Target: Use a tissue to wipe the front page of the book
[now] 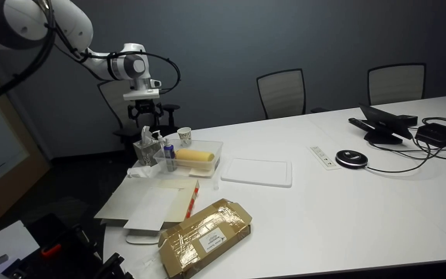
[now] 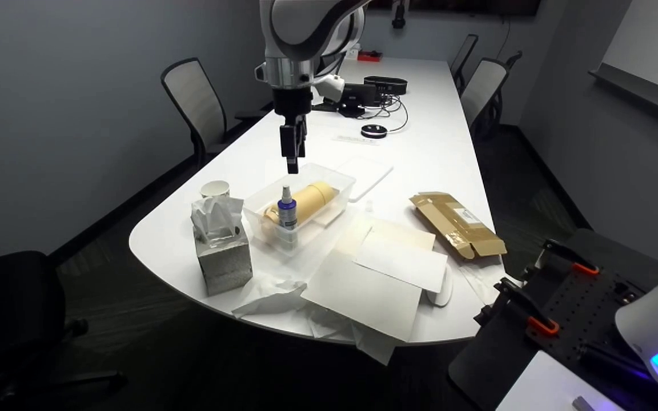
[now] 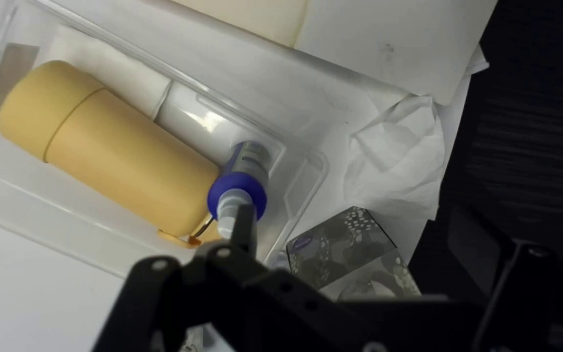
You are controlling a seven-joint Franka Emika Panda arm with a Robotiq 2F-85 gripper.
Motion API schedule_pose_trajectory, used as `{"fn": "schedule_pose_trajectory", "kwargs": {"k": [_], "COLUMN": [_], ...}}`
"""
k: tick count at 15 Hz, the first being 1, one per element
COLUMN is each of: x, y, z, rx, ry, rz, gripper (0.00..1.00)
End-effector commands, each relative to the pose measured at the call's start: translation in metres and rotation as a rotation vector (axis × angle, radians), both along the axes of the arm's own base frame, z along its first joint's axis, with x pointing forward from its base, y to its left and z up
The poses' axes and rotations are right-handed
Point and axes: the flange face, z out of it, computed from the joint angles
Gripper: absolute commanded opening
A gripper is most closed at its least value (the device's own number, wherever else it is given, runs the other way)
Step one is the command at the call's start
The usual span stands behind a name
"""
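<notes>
Inside the clear tub (image 3: 191, 115) lies a yellow bottle (image 3: 115, 151).

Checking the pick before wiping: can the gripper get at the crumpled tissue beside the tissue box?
Probably yes: the gripper is open, and the crumpled tissue shows largely uncovered in the wrist view. The tissue box standing close beside it might crowd the grasp.

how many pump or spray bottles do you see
2. A spray bottle stands in the clear bin; in an exterior view, a white pump top shows between that bottle and the tissue box, its body mostly hidden. Others may be hidden.
</notes>
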Motion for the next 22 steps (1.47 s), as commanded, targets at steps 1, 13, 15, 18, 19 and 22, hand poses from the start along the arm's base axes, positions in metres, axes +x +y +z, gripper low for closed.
{"fn": "schedule_pose_trajectory", "kwargs": {"k": [1,13,15,18,19,22], "x": [-0.014,-0.073,-0.060,-0.043,-0.039,-0.033], "y": [0.067,0.143,0.138,0.135,0.135,0.142], "z": [-0.038,-0.174,-0.196,-0.219,-0.228,-0.240], "rx": [-0.027,-0.159,-0.132,-0.104,-0.101,-0.055], "ry": [0.017,0.030,0.000,-0.032,-0.034,-0.024], "rz": [-0.024,-0.286,-0.278,-0.266,-0.261,-0.242], "gripper": [1.00,1.00,1.00,1.00,1.00,1.00]}}
